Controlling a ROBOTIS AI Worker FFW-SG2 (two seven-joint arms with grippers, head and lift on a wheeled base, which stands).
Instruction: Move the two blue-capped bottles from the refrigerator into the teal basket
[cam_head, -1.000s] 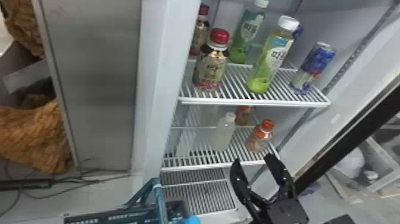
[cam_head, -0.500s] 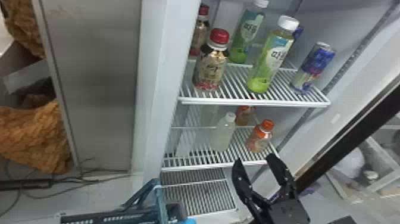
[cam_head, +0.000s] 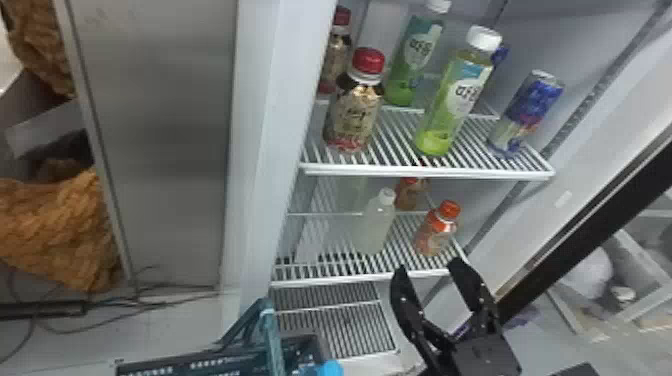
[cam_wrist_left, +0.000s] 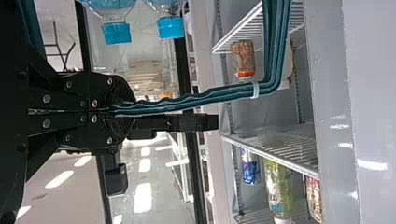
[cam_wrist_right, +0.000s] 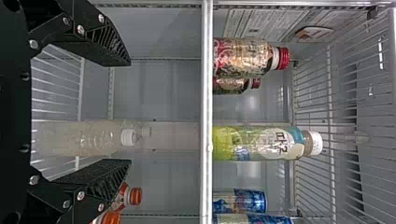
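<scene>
My right gripper (cam_head: 429, 269) stands open in front of the refrigerator's lower shelf, with nothing held. In the right wrist view, the right gripper (cam_wrist_right: 129, 112) has its fingers wide apart, a white-capped bottle (cam_wrist_right: 84, 138) standing beyond them. The teal basket (cam_head: 240, 357) is at the bottom edge, left of that gripper. In the left wrist view my left gripper (cam_wrist_left: 122, 112) is shut on the basket's teal handle (cam_wrist_left: 201, 99). Two bottles show blue caps, one cap (cam_wrist_left: 117, 33) beside the other cap (cam_wrist_left: 171, 28). One blue cap (cam_head: 331, 369) appears beside the basket's dark rim; its body is hidden.
The upper shelf (cam_head: 425, 173) holds red-capped bottles, green bottles and a blue can (cam_head: 527, 115). On the lower shelf (cam_head: 350, 278) stand a pale bottle (cam_head: 375, 225) and orange-capped bottles (cam_head: 437, 230). The refrigerator's left frame (cam_head: 255, 150) rises beside the basket.
The basket has shifted slightly, and the blue cap near its rim shows more than half a second ago. The right gripper has stayed in place, still open.
</scene>
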